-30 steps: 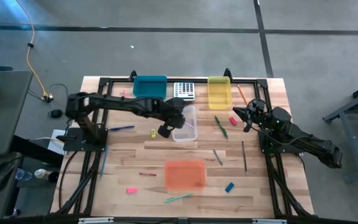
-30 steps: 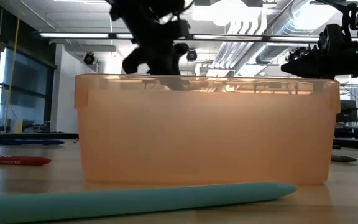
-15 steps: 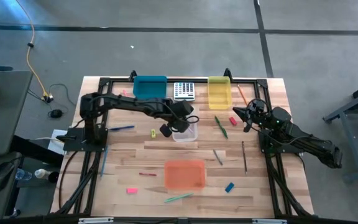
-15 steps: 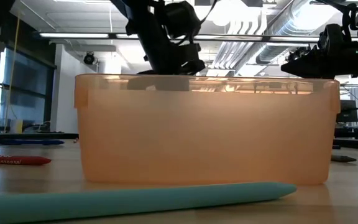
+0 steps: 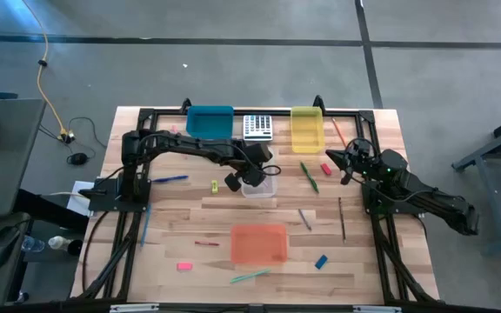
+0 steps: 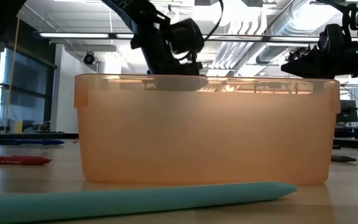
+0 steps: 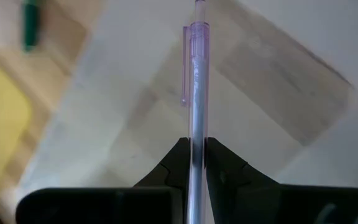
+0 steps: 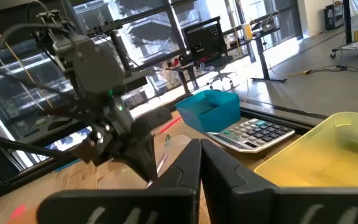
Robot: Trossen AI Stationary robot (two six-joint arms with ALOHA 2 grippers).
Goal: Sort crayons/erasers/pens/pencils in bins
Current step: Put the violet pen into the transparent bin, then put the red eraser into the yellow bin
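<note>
My left gripper hangs over the clear bin in the middle of the table, shut on a translucent purple pen. My right gripper waits shut near the right edge, beside a pink-red eraser; its closed fingers show in the right wrist view. The teal bin and yellow bin stand at the far edge. The orange bin stands nearer, filling the low view. A green pen lies on the table right of the clear bin. My left gripper pinches the purple pen's barrel between its two fingers. The pen runs along the fingers and sticks out past their tips, its clip on the free part. The fingers slant down from the table's left. The pen is low over the clear bin.
A grey-keyed calculator sits between the teal and yellow bins. Loose on the table: a yellow-green eraser, a blue pen, a red crayon, a pink eraser, a blue eraser, a teal pen and thin dark sticks.
My left gripper has moved down over the clear bin, carrying the purple pen with it.
</note>
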